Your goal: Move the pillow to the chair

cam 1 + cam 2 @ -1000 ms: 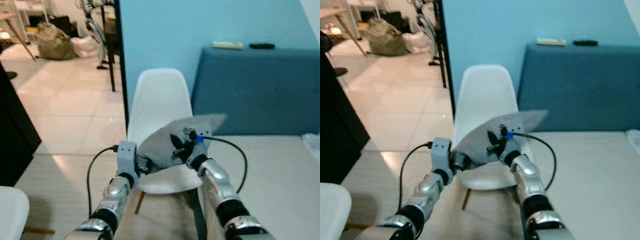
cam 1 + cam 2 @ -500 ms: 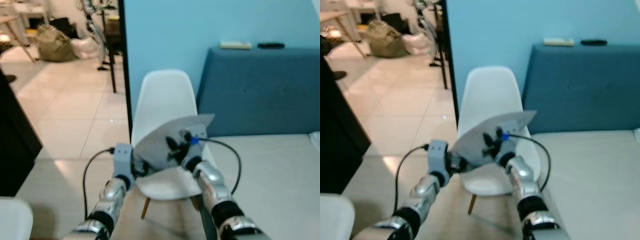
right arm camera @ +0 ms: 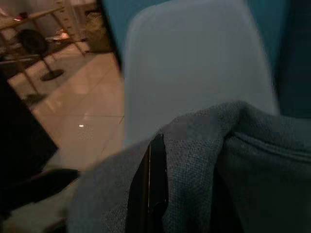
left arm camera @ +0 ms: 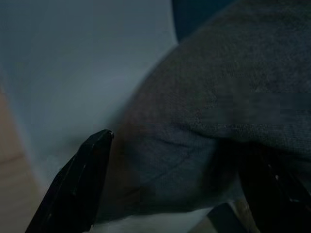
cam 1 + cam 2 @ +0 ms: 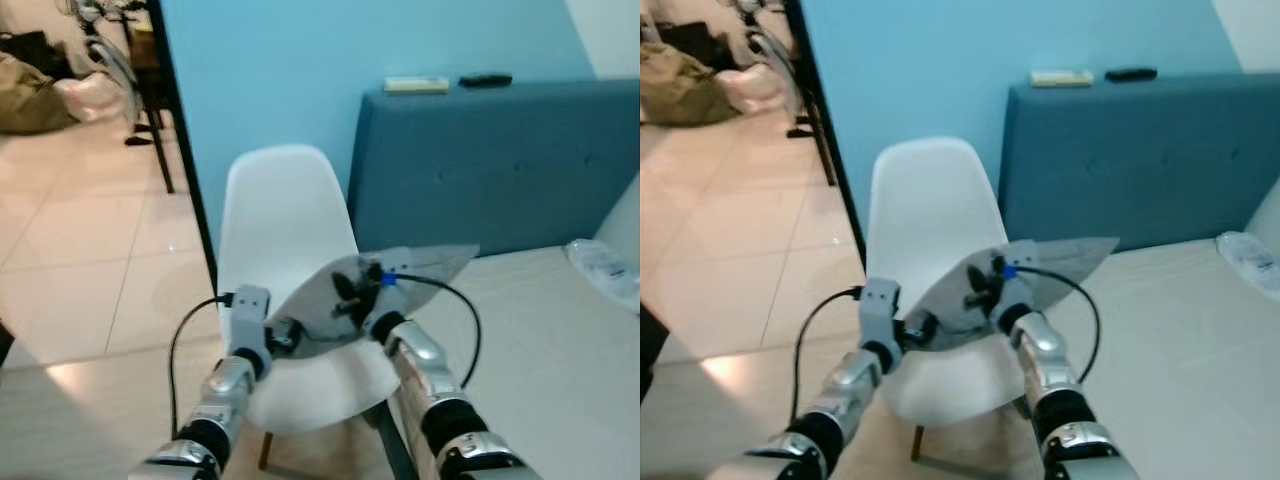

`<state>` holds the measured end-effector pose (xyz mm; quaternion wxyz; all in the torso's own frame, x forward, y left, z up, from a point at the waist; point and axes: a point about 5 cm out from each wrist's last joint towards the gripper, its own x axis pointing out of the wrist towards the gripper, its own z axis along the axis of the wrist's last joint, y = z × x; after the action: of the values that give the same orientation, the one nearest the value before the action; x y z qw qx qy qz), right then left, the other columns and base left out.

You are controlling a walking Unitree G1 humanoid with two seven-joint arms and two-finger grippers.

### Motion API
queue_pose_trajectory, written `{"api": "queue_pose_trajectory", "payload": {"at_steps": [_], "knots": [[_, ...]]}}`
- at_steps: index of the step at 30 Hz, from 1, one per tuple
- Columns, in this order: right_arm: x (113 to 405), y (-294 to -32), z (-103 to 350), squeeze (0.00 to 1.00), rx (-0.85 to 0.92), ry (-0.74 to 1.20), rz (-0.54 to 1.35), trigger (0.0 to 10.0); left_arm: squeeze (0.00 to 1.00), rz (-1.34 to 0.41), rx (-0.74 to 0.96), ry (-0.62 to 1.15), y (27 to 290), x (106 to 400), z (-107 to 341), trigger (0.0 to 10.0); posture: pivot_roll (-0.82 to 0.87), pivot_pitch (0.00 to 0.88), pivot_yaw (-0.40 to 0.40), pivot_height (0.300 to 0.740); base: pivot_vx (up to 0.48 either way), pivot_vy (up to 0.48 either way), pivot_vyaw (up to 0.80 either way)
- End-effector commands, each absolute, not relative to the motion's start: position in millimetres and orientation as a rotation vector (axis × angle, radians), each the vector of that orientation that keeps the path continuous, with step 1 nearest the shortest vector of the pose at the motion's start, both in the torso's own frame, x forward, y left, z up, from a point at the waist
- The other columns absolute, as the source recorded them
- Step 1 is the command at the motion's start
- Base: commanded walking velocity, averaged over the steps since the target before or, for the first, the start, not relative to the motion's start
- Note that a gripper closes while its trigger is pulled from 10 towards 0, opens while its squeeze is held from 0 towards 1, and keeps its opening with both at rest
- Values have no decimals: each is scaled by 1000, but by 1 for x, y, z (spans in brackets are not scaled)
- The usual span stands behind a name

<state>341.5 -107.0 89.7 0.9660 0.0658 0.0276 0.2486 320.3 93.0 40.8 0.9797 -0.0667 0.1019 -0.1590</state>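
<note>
**Pillow held over the chair**

Both grippers are clenching the flat grey fabric pillow (image 5: 400, 275) at centre frame: the left gripper (image 5: 283, 335) is grasping its lower-left edge, the right gripper (image 5: 347, 290) its middle, above the white moulded plastic chair (image 5: 285, 215) seat.

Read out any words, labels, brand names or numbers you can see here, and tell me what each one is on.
None: no readable text on the pillow, the chair, or either gripper.
The two small items on the headboard ledge are too small and blurred to show any lettering.
</note>
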Motion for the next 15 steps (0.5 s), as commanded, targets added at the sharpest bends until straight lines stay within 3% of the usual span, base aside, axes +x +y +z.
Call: {"api": "queue_pose_trajectory", "payload": {"at_steps": [1,10,12,15], "knots": [[341,-96,97,0,120,27,600,10000,0,-349,-131,172,84,324,48,10000,-62,0,-15,740,352,0,0],[322,-71,81,0,119,107,819,10000,0,-347,-133,177,84,324,48,10000,-61,0,-20,740,353,0,0],[307,-62,57,0,11,259,931,10000,0,-307,-131,192,86,324,47,10000,-60,0,-20,740,0,0,0],[297,-68,28,0,-108,445,885,10000,0,-306,-130,213,86,323,44,10000,-56,0,-21,740,0,0,0]]}}
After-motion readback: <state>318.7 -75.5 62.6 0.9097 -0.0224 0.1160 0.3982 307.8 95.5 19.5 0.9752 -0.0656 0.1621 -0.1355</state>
